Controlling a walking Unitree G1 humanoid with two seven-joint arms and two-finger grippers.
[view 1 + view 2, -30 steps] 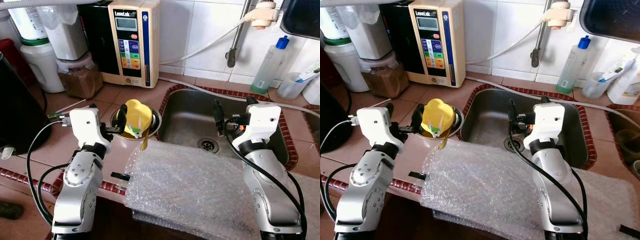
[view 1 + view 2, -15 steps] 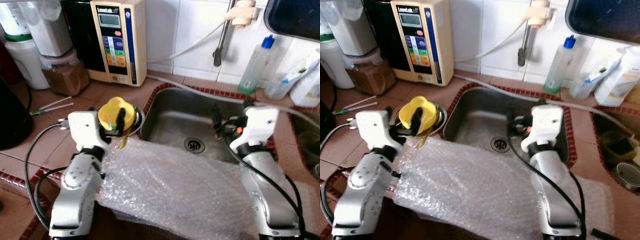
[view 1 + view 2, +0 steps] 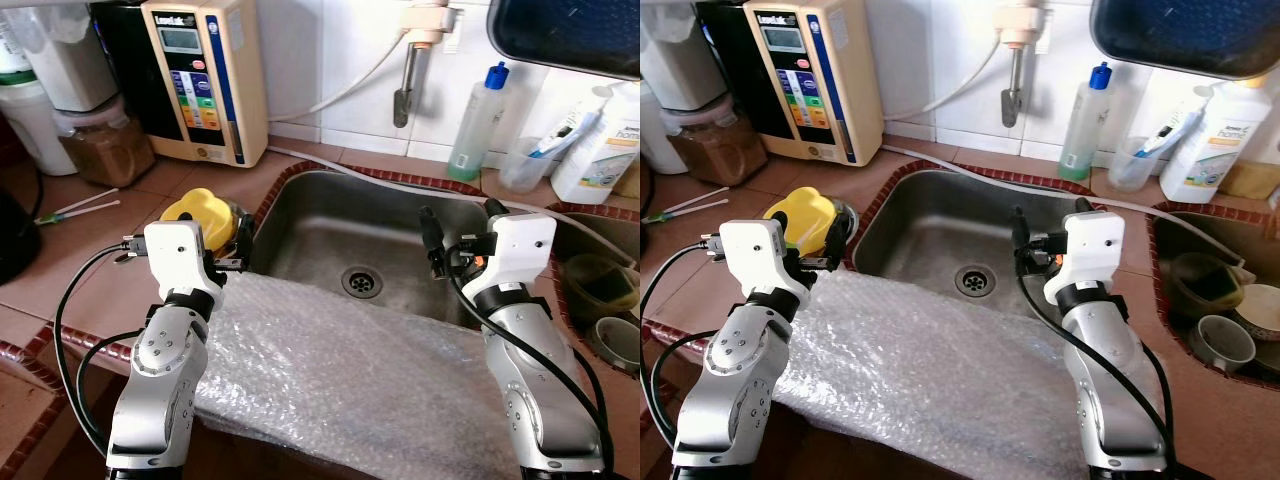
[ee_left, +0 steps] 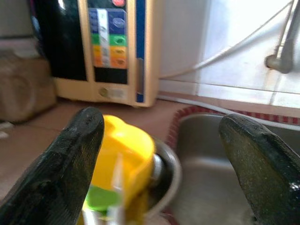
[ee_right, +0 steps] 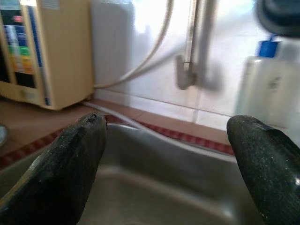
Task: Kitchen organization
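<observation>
Yellow cup (image 3: pixel 196 210) sits in a metal bowl (image 4: pixel 164 183) just left of the sink (image 3: pixel 330 215). Left claw (image 4: pixel 164 154) gapes wide before it; right claw (image 5: pixel 173 164), spread empty, hovers over the sink.

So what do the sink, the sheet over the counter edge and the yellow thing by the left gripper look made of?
Sink: likely stainless steel, with a grey brushed sheen. Sheet: clear bubble wrap, translucent with a dimpled texture. Yellow object: probably glossy moulded plastic, sitting in a shiny metal bowl in front of the open left gripper.
</observation>
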